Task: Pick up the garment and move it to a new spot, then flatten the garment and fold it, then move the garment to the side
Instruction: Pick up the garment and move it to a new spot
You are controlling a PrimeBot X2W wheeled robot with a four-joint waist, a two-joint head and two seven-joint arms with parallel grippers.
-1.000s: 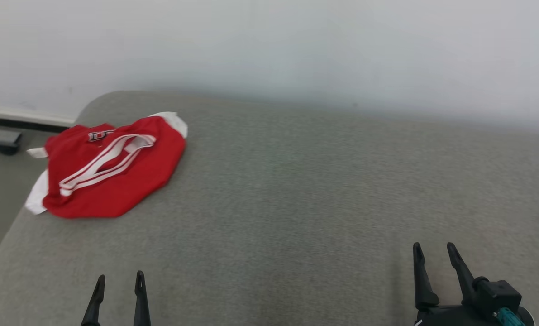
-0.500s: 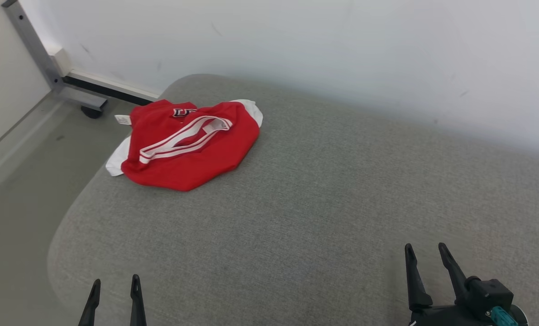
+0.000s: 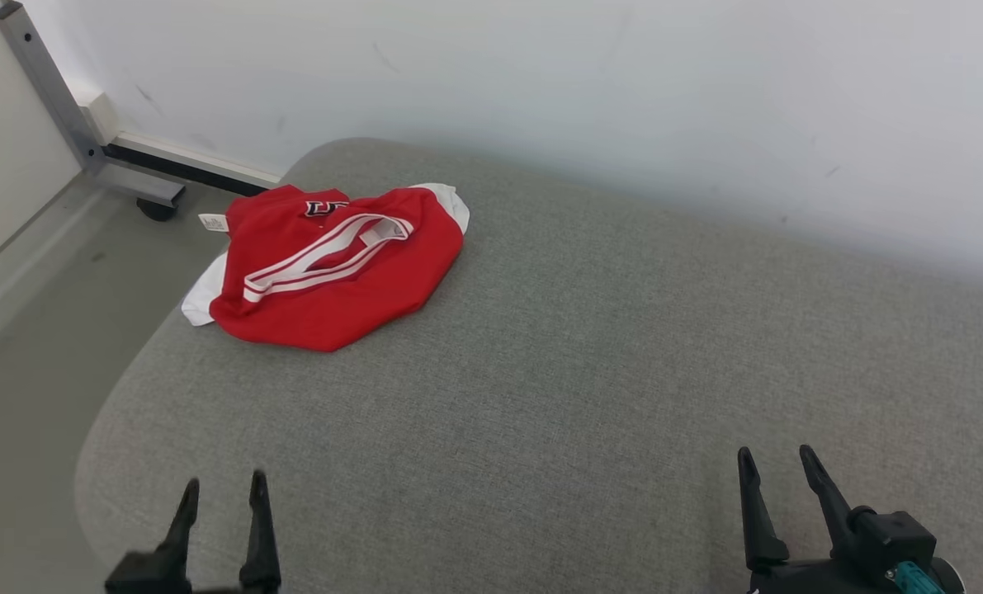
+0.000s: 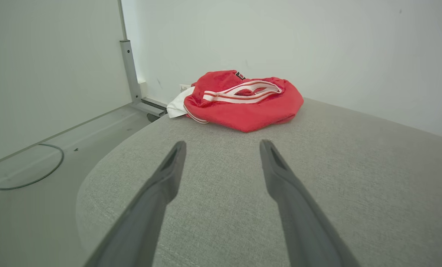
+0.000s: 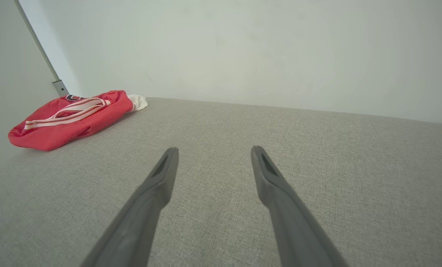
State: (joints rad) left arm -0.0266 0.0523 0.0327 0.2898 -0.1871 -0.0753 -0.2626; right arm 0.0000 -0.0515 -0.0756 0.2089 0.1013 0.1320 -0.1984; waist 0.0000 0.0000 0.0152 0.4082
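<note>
The red garment (image 3: pixel 334 276) lies crumpled at the upper left on the grey surface (image 3: pixel 590 371), long axis slanting toward upper right. The left gripper (image 3: pixel 224 480), fingers apart, sits nearer than the right gripper (image 3: pixel 774 451), likewise apart.

red garment (image 3: pixel 334 276) with white stripes on a grey cushion (image 3: pixel 590 371).

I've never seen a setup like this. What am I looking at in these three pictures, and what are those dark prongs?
It is a two-armed robot. The wide picture comes from its head camera, looking at a grey padded surface. The prongs are its left gripper and right gripper, both open and holding nothing. The other two pictures come from wrist cameras looking along each gripper's fingers. A crumpled red and white garment lies near the surface's far left corner, untouched.
</note>
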